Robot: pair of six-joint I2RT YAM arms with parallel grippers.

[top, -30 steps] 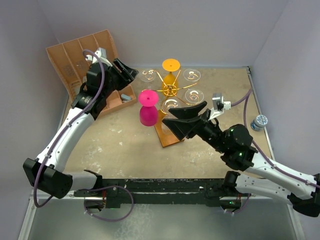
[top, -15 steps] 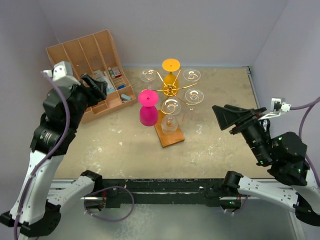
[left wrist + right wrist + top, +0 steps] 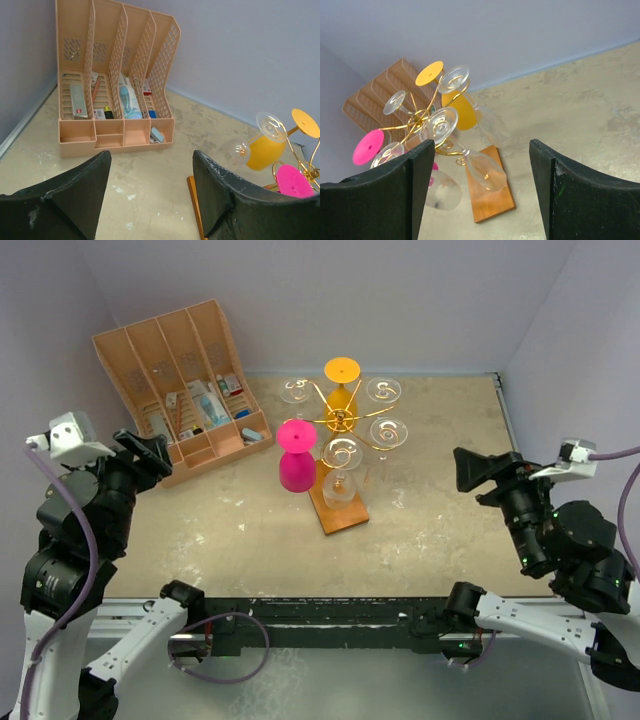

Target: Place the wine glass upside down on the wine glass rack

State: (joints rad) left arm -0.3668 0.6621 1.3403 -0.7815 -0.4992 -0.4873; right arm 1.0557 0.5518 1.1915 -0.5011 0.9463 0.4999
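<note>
The wine glass rack, gold wire on a brown wooden base, stands mid-table. Several wine glasses hang from it upside down: a pink one on the left arm, an orange one at the back, and clear ones around them. My left gripper hovers open and empty far to the left, near the organiser. Well to the right of the rack, my right gripper is open and empty too. The right wrist view shows the rack beyond the open gripper. The left gripper faces the organiser.
A tan compartmented organiser with small packets stands at the back left, also shown in the left wrist view. Grey walls close the table on three sides. Bare table lies between the rack and both arms.
Both arms have drawn back from the rack, the left toward the near left, the right toward the near right, and both sets of jaws have widened. The glasses on the rack have not moved.
</note>
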